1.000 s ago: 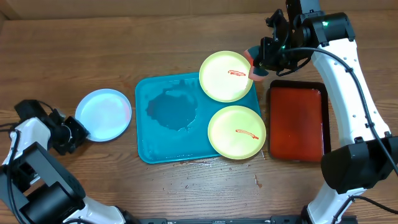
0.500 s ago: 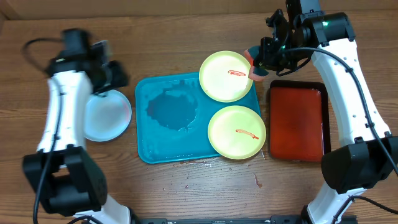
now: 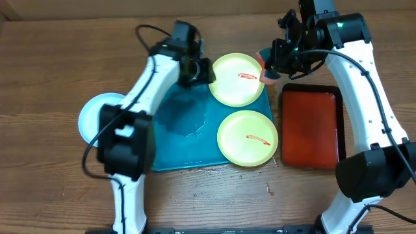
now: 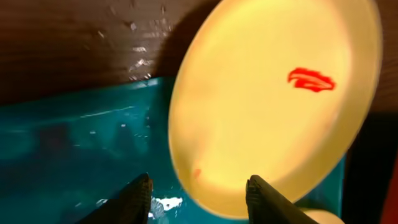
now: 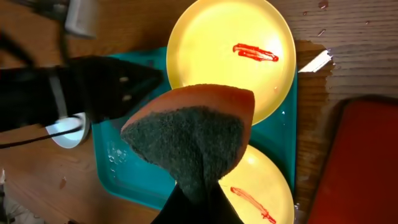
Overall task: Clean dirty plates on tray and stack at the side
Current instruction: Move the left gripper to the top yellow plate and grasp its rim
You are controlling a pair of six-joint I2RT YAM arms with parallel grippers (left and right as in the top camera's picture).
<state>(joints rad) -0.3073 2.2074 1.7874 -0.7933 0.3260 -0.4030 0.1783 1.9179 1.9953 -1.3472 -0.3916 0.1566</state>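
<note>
Two pale yellow-green plates with red smears lie on the teal tray (image 3: 170, 140): the upper plate (image 3: 237, 81) overhangs its far right corner and the lower plate (image 3: 247, 138) sits at the near right. The light blue plate (image 3: 91, 117) lies on the table left of the tray, partly hidden by my left arm. My left gripper (image 3: 198, 71) is open at the upper plate's left rim; in the left wrist view its fingers (image 4: 199, 196) flank the edge of that plate (image 4: 273, 106). My right gripper (image 3: 272, 62) is shut on an orange and dark green sponge (image 5: 193, 130), held above the upper plate's right edge.
A smaller red tray with a black rim (image 3: 311, 127) lies right of the teal tray. Water pools on the teal tray's left half (image 3: 182, 114). My left arm stretches diagonally over the tray's left side.
My left arm has swung from beside the light blue plate on the left across to the upper yellow plate's left rim. My right arm and the sponge have not moved.
</note>
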